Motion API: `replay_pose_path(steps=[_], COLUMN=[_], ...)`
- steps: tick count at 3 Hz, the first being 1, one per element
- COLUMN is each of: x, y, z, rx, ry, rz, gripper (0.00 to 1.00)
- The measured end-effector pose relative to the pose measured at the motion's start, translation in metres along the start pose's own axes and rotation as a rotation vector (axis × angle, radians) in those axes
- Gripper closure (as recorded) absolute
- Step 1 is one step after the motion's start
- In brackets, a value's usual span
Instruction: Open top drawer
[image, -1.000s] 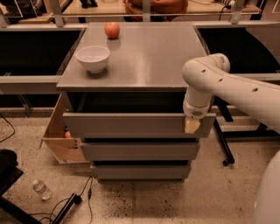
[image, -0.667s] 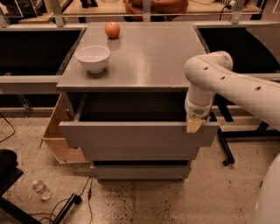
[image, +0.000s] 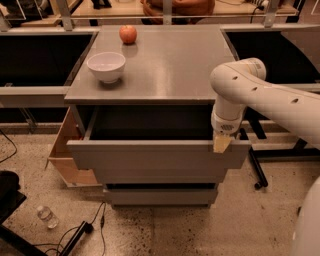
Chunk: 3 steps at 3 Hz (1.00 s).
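Item: top drawer (image: 155, 157), partway out beneath cabinet top (image: 165, 70), grey interior exposed.
Tool: gripper (image: 222, 143) at 3 o'clock end of drawer front, jaws opening around its top lip.
Handling: pull straight toward 6 o'clock, kept level; off-centre grip may rack drawer.
Markings: none legible.

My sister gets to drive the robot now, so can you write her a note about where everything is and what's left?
Gripper: on the top rim of the top drawer's front, near its right end.
Top drawer: pulled well out of the cabinet, grey inside showing.
Done: the drawer is open.
Left: probably just letting go and backing the arm away.
The bowl and apple sit on the cabinet top.
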<state>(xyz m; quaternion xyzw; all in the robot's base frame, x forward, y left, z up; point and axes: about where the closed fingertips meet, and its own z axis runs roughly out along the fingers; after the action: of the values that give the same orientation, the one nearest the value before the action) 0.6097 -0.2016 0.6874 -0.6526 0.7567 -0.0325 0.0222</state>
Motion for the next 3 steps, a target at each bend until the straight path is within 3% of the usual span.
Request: replay_pose_path(steps=[3], x=[0.0000], y=[0.0000], z=[0.0001], rx=[0.000], ry=[0.000], rz=[0.000], gripper=[0.11])
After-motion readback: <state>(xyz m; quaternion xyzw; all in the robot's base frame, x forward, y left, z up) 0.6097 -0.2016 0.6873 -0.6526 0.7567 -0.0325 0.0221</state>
